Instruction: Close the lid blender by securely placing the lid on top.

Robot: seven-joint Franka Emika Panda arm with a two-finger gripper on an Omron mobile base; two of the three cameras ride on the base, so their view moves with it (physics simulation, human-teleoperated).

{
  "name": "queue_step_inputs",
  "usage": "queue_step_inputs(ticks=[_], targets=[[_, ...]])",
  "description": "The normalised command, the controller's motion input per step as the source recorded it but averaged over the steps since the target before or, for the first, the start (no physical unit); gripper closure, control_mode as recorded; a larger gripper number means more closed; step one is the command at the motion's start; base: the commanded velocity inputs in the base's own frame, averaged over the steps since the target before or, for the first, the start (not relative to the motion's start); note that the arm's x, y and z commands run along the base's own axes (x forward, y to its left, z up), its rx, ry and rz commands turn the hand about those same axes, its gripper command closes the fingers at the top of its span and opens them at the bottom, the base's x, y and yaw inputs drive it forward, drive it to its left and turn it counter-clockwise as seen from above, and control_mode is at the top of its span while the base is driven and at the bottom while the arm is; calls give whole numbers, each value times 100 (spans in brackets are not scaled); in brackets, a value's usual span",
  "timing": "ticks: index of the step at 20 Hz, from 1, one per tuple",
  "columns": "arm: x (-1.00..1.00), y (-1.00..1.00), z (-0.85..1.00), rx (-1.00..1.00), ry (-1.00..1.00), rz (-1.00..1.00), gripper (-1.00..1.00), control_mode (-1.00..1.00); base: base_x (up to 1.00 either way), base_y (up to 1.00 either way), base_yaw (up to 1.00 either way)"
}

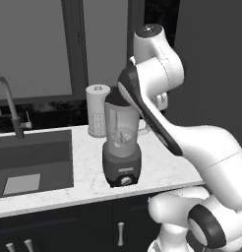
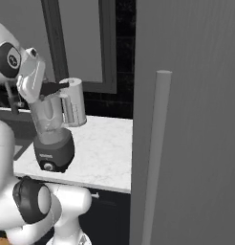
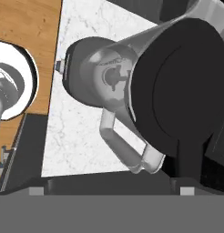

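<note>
The blender [image 1: 122, 147] stands on the white marble counter [image 1: 162, 167], a translucent grey jar on a dark base with a round front knob. The black lid [image 3: 182, 86] lies over the jar's mouth, its short tab pointing toward the bottom of the hand view. In the left base view the lid [image 1: 114, 98] shows as a dark cap partly behind my forearm. My gripper [image 3: 111, 191] hovers above the blender [image 3: 86, 75], open, with both tips wide apart and nothing between them. From the right base view my hand [image 2: 31, 79] sits just left of the jar top [image 2: 52, 95].
A white paper towel roll [image 1: 97, 110] stands right behind the blender. A dark sink [image 1: 32, 162] with a curved faucet [image 1: 7, 103] lies to the left. A tall grey panel [image 2: 186, 143] closes off the counter's right end. A window is behind.
</note>
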Motion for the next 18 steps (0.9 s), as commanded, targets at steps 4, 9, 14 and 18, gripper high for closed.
queue_step_inputs(ticks=[4, 9, 14, 18], targets=[[-63, -8, 0, 5, -15, 0, -100, -100, 0, 0, 0], [-18, -2, 3, 2, -8, 0, -100, -100, 0, 0, 0], [-8, 0, 0, 0, -9, 1, -100, -100, 0, 0, 0], [0, -6, 0, 0, -10, 5, -100, -100, 0, 0, 0]])
